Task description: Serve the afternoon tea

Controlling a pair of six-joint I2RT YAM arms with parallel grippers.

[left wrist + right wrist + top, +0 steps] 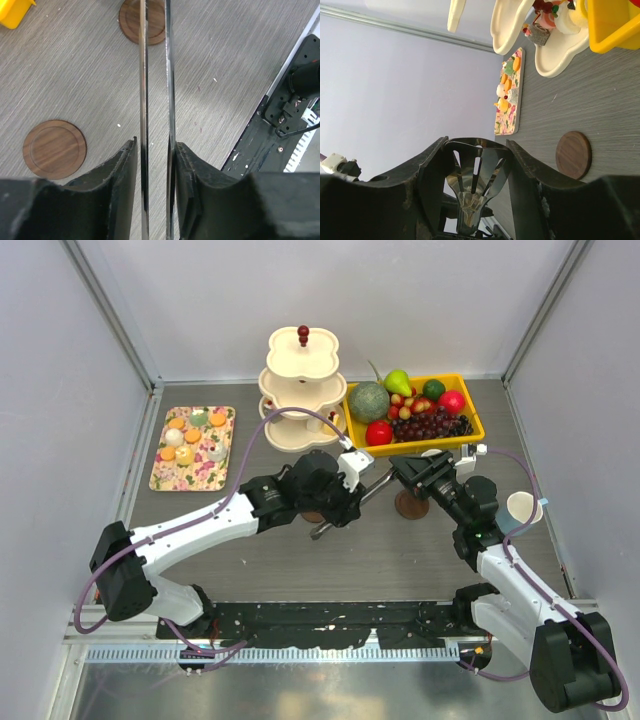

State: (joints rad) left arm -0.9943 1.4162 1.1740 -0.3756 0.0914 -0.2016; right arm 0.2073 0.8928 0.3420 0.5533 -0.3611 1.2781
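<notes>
Top external: sweets (193, 435), small orange, yellow, pale green and white pieces, sit on a flowered tray (166, 481) at the counter's (400, 560) far left, well apart from both end effectors. Left end effector (155, 145) is narrow, clamped on tongs (144, 75). Right end effector (476, 144) brackets the tongs' other end; can't tell if it grips. A white-and-blue mug (524, 507) stands near its right.

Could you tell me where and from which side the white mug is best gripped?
Grip the white mug by its rim, coming down from above: it seems to stand upright, mouth open upward, so one gripper finger fits inside, one outside.
</notes>
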